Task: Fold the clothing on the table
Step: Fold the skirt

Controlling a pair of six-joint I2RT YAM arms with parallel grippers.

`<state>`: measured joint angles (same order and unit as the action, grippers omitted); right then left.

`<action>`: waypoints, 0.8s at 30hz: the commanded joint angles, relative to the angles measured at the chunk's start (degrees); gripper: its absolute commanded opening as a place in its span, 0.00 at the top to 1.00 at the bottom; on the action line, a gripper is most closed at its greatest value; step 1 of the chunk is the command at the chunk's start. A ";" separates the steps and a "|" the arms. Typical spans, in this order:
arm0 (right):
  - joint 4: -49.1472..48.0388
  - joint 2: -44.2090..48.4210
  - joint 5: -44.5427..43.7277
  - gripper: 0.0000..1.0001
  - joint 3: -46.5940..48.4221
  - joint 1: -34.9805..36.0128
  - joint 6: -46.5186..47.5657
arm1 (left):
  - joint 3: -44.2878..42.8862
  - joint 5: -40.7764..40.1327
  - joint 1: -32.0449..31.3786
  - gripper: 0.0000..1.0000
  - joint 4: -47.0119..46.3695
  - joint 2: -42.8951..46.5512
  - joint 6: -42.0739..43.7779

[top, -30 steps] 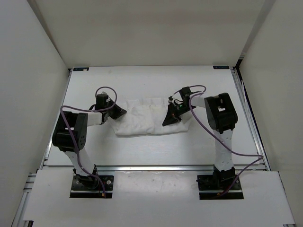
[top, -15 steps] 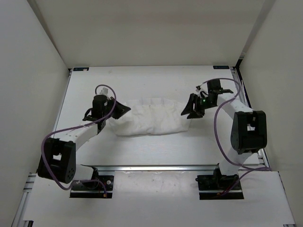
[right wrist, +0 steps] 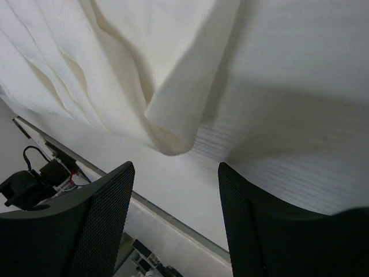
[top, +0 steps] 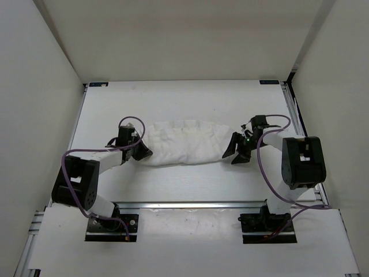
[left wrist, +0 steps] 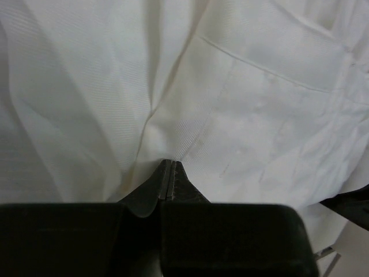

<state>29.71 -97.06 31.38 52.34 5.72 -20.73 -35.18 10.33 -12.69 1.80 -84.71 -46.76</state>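
Observation:
The clothing (top: 184,144), a white wrinkled garment, lies spread sideways across the middle of the table (top: 184,101). At its left end my left gripper (top: 144,152) is shut; in the left wrist view the left gripper (left wrist: 167,164) rests on the clothing (left wrist: 242,104), whose creases run into the tips. My right gripper (top: 233,153) stands open just off the garment's right end. In the right wrist view the right gripper (right wrist: 176,193) holds nothing, and a folded corner of the clothing (right wrist: 173,115) rests on the table (right wrist: 277,138) just ahead of its fingers (right wrist: 106,213).
The silver front rail (top: 184,205) runs along the table's near edge, with both arm bases on its near side. White enclosure walls stand at left, right and back. A side rail (top: 300,133) lies right of the right arm. The rail (right wrist: 173,231) also shows under the right fingers.
My right gripper has opened, let go of the garment's right end and moved right and nearer. The left gripper shifted slightly nearer, still shut. The clothing lies about as wide as before.

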 commanded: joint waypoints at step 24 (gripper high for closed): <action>-20.83 -13.15 2.90 0.35 7.96 4.39 -7.91 | -7.62 -1.62 1.00 1.00 6.99 -6.79 7.82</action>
<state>15.57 -107.79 32.93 61.93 8.38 -26.74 -41.89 9.63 -12.03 6.94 -91.05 -40.47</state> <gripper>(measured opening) 0.646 0.045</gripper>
